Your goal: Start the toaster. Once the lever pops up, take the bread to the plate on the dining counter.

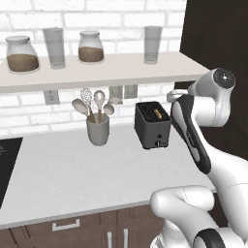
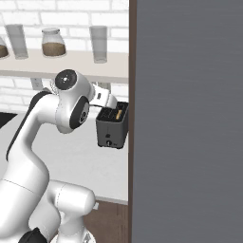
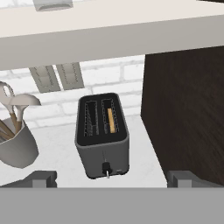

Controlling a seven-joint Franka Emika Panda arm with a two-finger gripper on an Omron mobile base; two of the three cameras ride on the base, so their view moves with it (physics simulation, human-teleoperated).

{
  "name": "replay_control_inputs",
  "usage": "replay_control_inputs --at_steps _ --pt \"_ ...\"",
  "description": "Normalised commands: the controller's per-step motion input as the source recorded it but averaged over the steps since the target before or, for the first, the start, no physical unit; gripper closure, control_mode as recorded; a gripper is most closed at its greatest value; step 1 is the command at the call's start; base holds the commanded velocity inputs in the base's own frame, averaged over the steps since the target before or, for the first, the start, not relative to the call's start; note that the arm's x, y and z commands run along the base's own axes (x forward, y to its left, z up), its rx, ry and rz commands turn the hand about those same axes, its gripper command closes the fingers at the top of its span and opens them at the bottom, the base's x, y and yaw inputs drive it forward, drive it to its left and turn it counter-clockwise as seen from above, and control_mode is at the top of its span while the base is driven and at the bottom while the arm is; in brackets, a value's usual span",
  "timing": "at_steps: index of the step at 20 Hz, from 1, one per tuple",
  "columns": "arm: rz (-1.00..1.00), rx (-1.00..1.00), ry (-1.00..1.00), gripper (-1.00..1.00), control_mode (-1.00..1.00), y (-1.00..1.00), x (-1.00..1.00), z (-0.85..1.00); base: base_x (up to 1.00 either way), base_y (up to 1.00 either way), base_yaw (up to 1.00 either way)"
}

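Toaster (image 3: pixel 103 139) upright on white tabletop (image 3: pixel 61 151), bread (image 3: pixel 111 120) seated in its right slot. Utensil crock (image 3: pixel 16 146) at left. Dark panel (image 3: pixel 186 113) right. Gripper (image 3: pixel 113 178) fingertips spread wide, below the toaster.

Table (image 1: pixel 72 174): white, w/ white brick wall (image 1: pixel 29 109) behind it.
Cup (image 1: pixel 98 130): grey, stands on table, left of centre, near the wall. Holds a whisk (image 1: pixel 86 97) + spoons (image 1: pixel 99 99), handles down.
Shelf (image 1: pixel 97 72): pale, long, up on the wall above the table.
Jars (image 1: pixel 22 54): two glass jars w/ brown stuff inside, on shelf; 2nd one (image 1: pixel 90 47) more to the right.
Glasses (image 1: pixel 54 47): two tall clear ones on shelf, one between the jars, other (image 1: pixel 152 44) at right end.
Plugs (image 1: pixel 51 97): wall sockets under shelf; more (image 1: pixel 130 91) further right.
Stove (image 1: pixel 7 164): black, at far left edge of table.
Drawers (image 1: pixel 65 225): dark brown fronts under table, pale handle.
Tall cupboard (image 3: pixel 188 113): dark brown, right of the table.
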Motion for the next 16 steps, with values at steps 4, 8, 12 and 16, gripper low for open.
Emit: replay_control_inputs --at_steps 4,8,12,16 --pt "0.00 0.00 0.00 -1.00 -1.00 0.00 0.00 0.00 0.00 0.00 0.00" --pt "0.00 0.00 0.00 -1.00 -1.00 0.00 0.00 0.00 0.00 0.00 0.00" --pt "0.00 0.00 0.00 -1.00 -1.00 0.00 0.00 0.00 0.00 0.00 0.00" --pt "0.00 0.00 0.00 -1.00 -1.00 0.00 0.00 0.00 0.00 0.00 0.00"
